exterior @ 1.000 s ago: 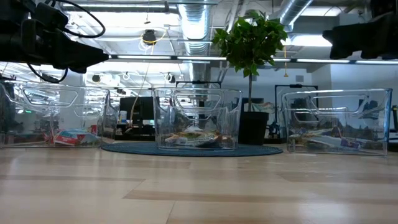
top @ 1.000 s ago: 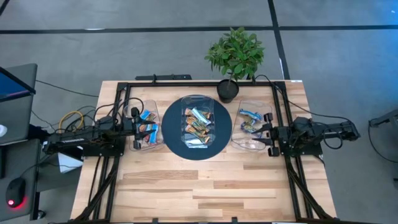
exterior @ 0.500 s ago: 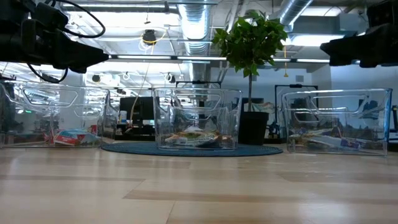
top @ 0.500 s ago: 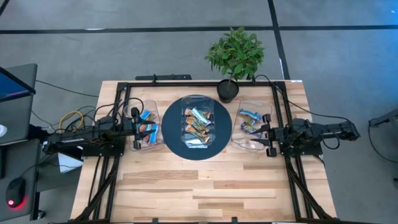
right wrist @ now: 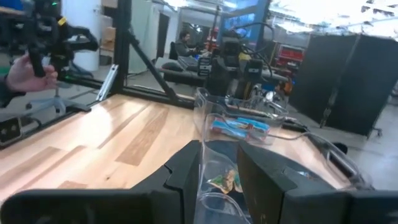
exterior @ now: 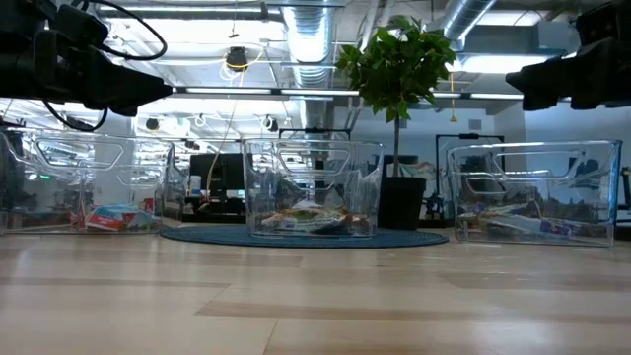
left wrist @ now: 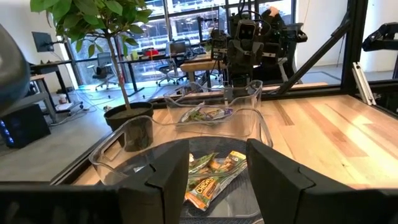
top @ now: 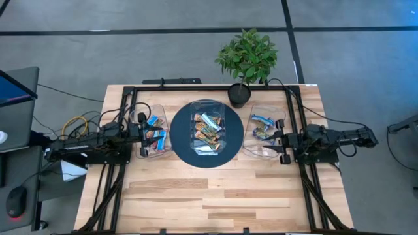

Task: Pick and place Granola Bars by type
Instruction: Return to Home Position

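Observation:
Granola Bars lie in three clear tubs in a row. The left tub point(top: 151, 132) holds blue and brown ones point(top: 155, 134). The middle tub point(top: 206, 132) holds several point(top: 208, 127) and stands on a round dark blue mat point(top: 179, 147). The right tub point(top: 264, 132) holds blue ones point(top: 262, 124). My left gripper point(top: 141, 135) hovers level over the left tub's outer side, open and holding nothing point(left wrist: 217, 186). My right gripper point(top: 282, 140) hovers level over the right tub's outer side, its fingers a narrow gap apart with nothing between them point(right wrist: 217, 180).
A potted plant point(top: 247, 62) stands at the far edge, between the middle and right tubs. Black frame rails point(top: 124, 117) run along the table's left, right and far sides. Bare wood point(top: 209, 196) fills the near half. A person's hand point(right wrist: 18, 74) shows beyond the table.
My right gripper has sunk a little above the right tub, as the low view shows. Its finger gap looks unchanged. The tubs and bars have kept still.

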